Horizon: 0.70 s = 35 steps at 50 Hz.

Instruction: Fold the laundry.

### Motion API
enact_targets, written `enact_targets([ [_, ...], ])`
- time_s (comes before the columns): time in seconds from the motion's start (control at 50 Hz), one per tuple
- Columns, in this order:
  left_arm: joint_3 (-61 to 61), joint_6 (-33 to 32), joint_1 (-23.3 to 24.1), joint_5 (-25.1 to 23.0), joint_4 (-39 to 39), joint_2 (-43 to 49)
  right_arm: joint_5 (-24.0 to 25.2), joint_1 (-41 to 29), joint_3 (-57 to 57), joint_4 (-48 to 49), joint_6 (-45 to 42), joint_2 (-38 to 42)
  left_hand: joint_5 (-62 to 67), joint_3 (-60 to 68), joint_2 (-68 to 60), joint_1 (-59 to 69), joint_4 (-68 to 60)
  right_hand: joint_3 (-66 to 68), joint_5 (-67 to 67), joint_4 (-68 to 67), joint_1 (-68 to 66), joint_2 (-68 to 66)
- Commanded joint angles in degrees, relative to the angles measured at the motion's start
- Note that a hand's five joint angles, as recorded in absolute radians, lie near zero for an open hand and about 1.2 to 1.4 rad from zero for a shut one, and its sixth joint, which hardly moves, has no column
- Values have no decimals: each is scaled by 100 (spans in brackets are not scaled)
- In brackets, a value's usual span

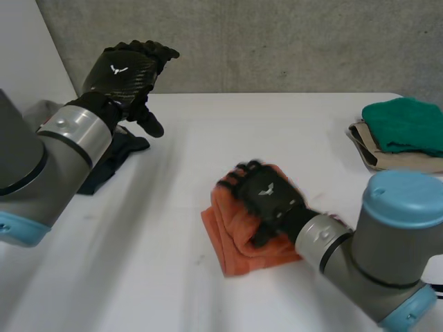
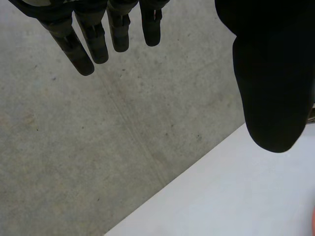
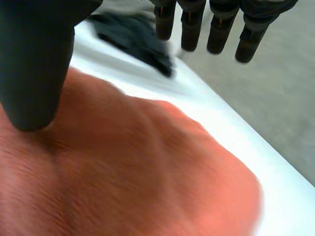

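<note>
Fingers [image 3: 191, 29], right hand [image 1: 266, 195], straight on orange towel [image 1: 234, 243] — dark cloth [image 1: 114, 158], green pile [image 1: 405, 124] apart.

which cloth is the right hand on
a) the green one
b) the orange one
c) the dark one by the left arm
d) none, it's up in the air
b: the right hand lies with straight fingers on top of the folded orange cloth.

left robot hand [image 1: 124, 72] raised near dark cloth [image 1: 111, 155] | right robot hand [image 1: 266, 197] resting on folded orange towel [image 1: 235, 238]
</note>
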State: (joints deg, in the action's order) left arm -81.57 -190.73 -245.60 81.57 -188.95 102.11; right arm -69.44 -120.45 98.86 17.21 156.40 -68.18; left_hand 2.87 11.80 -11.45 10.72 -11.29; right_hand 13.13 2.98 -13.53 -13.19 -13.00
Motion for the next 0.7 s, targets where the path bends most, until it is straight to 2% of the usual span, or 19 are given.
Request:
enact_targets([
  [0.02, 948, -17, 609, 376, 429, 704, -711, 943, 19, -314, 1823, -793, -287, -180, 145, -72, 129, -313, -298, 353, 319, 300],
  [0.12, 1862, 27, 1285, 640, 833, 1442, -624, 1874, -25, -1035, 2570, -1004, -287, -180, 145, -72, 129, -313, -298, 353, 319, 300],
  [0.14, 2194, 53, 1539, 727, 999, 1756, -563, 2128, -42, -1210, 2693, -943, -287, -180, 145, -72, 129, -313, -298, 353, 319, 300],
  [0.24, 3189, 228, 2261, 1061, 1685, 2716, -299, 2324, -279, -1519, 2650, -574, -287, -180, 145, -72, 129, -313, -298, 353, 319, 300],
  [0.3, 3796, 544, 2648, 1553, 2388, 3411, -27, 2333, -542, -1712, 2335, -232, -287, -180, 145, -72, 129, -313, -298, 353, 319, 300],
  [0.38, 4061, 747, 2798, 2081, 2855, 3886, 202, 2219, -824, -2028, 2009, 94, -287, -180, 145, -72, 129, -313, -298, 353, 319, 300],
  [0.5, 4000, 827, 2632, 2749, 3075, 4194, 326, 1754, -1246, -2380, 1693, 524, -287, -180, 145, -72, 129, -313, -298, 353, 319, 300],
  [0.62, 3631, 748, 2473, 2855, 3075, 4089, 326, 1322, -1431, -2372, 1534, 788, -287, -180, 145, -72, 129, -313, -298, 353, 319, 300],
  [0.7, 3446, 423, 2324, 2943, 3022, 4045, 256, 1076, -1475, -2275, 1341, 982, -287, -180, 145, -72, 129, -313, -298, 353, 319, 300],
])
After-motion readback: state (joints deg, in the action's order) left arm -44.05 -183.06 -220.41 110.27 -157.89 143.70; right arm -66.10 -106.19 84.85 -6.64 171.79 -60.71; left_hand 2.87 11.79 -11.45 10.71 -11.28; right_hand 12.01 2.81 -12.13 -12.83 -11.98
